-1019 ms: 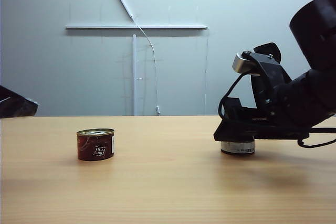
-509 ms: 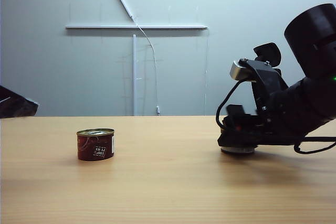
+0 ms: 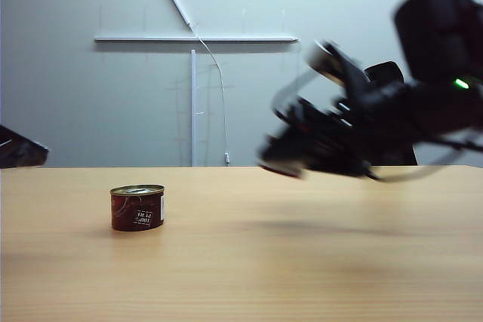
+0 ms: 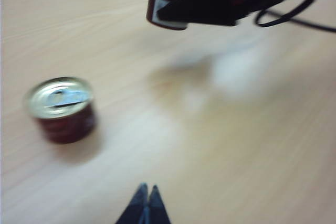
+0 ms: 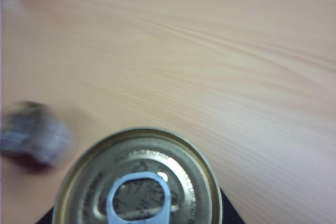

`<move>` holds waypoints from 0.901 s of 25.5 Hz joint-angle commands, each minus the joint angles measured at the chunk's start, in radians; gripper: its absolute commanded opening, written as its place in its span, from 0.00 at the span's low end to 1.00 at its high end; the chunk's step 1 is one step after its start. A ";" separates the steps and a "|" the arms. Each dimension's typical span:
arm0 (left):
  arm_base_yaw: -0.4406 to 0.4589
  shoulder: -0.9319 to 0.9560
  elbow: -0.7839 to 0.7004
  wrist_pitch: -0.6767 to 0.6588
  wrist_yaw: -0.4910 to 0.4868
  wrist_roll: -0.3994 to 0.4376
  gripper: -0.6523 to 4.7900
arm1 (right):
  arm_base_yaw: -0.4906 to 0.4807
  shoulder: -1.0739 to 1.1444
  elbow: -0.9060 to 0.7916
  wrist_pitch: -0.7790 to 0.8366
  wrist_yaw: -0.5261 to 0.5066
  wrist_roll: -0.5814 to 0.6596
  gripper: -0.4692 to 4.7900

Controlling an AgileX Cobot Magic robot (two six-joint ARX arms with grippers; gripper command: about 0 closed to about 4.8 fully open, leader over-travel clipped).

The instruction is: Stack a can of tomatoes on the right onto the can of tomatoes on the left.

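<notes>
A pale wood-grain table (image 3: 241, 262) fills the foreground. On it, toward the left, stands 1 squat round can of tomatoes (image 3: 137, 207), upright, dark red label w/ a small white patch of print too small to read, gold pull-tab lid. Mid-scene, right of centre, the right gripper (image 3: 283, 160) hangs blurred above the table, clamped on the 2nd can (image 4: 165, 7), clear of the surface; the right wrist view shows its gold ringed lid (image 5: 137, 179) w/ embossed lettering, unreadable. The left gripper (image 4: 145, 203) sits at the left edge, tips pressed together, holding nothing. Behind: grey wall (image 3: 90, 96) w/ a white rail (image 3: 196, 38).
</notes>
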 commanded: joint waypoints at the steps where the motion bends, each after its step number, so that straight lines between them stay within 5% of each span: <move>1: 0.070 0.000 0.004 0.010 0.003 0.000 0.11 | 0.077 -0.006 0.093 -0.107 -0.056 0.001 0.30; 9: 0.204 0.000 0.004 0.010 -0.005 0.000 0.11 | 0.225 0.010 0.309 -0.401 0.029 -0.248 0.30; 23: 0.225 0.000 0.004 0.010 -0.004 0.000 0.11 | 0.295 0.186 0.478 -0.426 0.061 -0.261 0.31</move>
